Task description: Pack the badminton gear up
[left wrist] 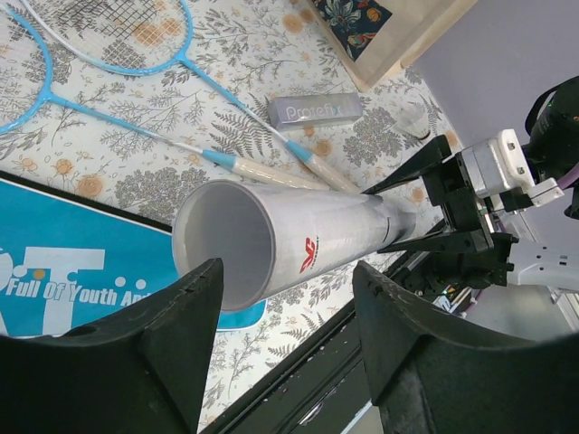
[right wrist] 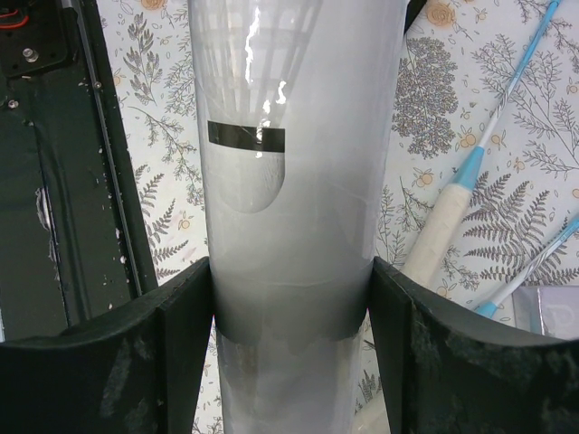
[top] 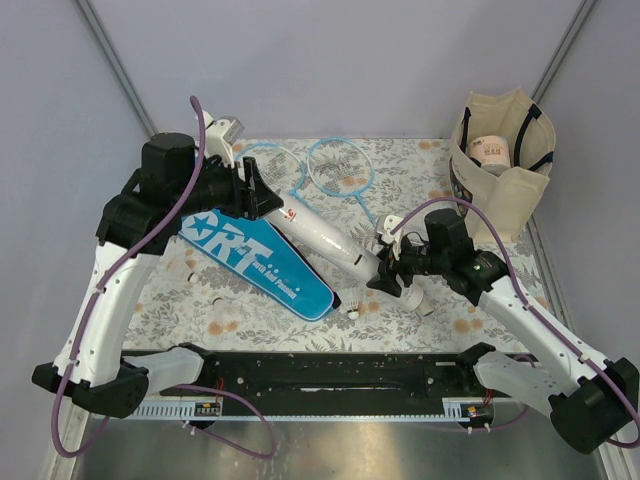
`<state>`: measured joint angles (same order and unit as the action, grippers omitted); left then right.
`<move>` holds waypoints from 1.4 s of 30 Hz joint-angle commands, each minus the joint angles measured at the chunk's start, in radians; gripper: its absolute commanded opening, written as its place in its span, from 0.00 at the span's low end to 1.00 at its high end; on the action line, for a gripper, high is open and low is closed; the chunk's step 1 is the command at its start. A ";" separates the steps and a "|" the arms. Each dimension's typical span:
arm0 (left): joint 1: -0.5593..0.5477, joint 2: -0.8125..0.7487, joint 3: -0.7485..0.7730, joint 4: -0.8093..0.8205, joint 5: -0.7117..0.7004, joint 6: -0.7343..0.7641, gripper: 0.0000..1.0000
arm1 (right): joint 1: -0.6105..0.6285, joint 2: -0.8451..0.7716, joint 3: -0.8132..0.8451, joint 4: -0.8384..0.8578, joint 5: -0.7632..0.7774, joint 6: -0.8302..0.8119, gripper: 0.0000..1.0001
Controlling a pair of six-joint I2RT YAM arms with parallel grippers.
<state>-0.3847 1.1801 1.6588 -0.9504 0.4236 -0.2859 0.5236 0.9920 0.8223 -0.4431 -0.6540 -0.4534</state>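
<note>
Judged mid-handover of the white tube (top: pixel 320 235) above the middle of the surface (top: pixel 180 300): clamped near-right by the right gripper (right wrist: pixel 291 298), open mouth straddled by the left gripper (left wrist: pixel 288 269), hold unclear; next calls for one sure grip

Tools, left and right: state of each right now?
Left tool: open, at the open end of the white tube, not gripping it.
Right tool: closed on the white tube.
</note>
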 commanded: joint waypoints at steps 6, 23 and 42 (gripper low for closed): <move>0.004 0.012 -0.027 0.010 0.049 0.002 0.53 | 0.012 -0.042 0.023 0.061 -0.047 -0.018 0.45; 0.108 0.015 -0.053 0.039 0.207 -0.081 0.00 | 0.012 -0.050 0.021 0.000 -0.018 -0.077 0.47; 0.231 0.026 0.039 0.016 0.158 -0.098 0.00 | 0.012 -0.047 0.015 -0.026 0.021 -0.110 0.47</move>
<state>-0.2092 1.2083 1.6218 -1.0100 0.6571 -0.3611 0.5259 0.9562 0.8188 -0.4210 -0.6582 -0.4988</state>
